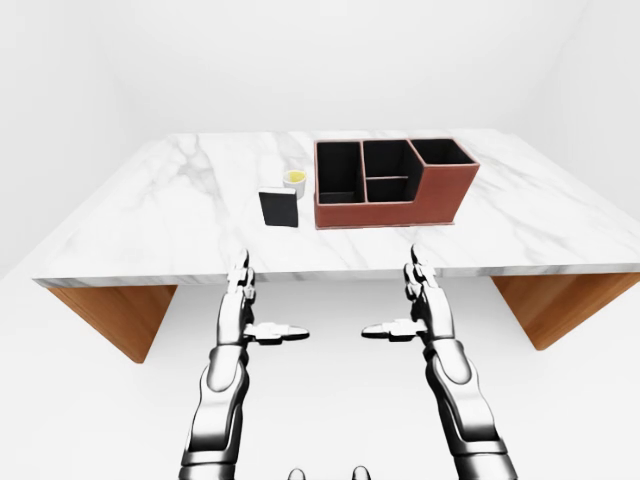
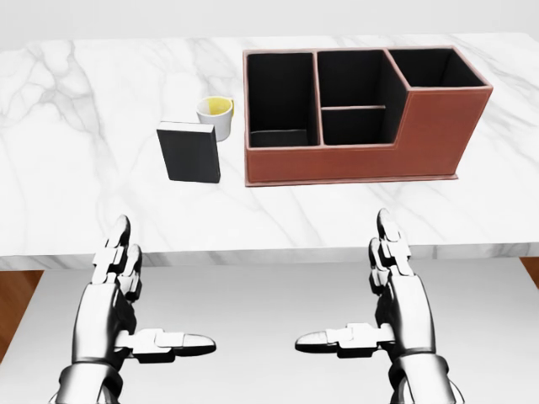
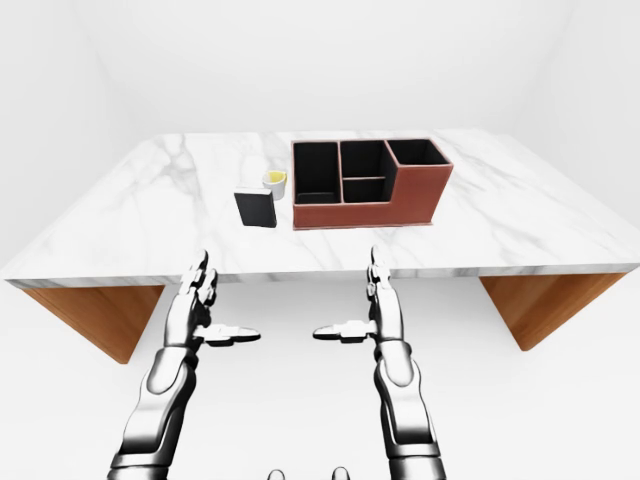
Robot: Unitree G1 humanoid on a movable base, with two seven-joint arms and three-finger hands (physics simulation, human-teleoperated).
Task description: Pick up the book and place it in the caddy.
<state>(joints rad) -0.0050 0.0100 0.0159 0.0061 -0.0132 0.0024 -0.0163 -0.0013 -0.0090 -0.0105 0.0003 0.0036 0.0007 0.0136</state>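
Book (image 2: 191,152) untouched, well clear of both hands. Left hand (image 2: 118,290) and right hand (image 2: 392,286) hang below the near table edge in head view, palms facing each other, fingers spread and straight, thumbs pointing inward; neither holds anything.

Outward from the hands: marble table (image 2: 76,194) top, white with grey veining, on wooden supports seen in the eye views. Book is dark, standing left of centre in head view, upright on its edge, cover facing the camera. Small white cup (image 2: 216,116) with yellow contents just behind its upper right corner, possibly touching. Reddish-brown caddy (image 2: 354,160) just to the right of both, with several dark open compartments, the rightmost section taller.
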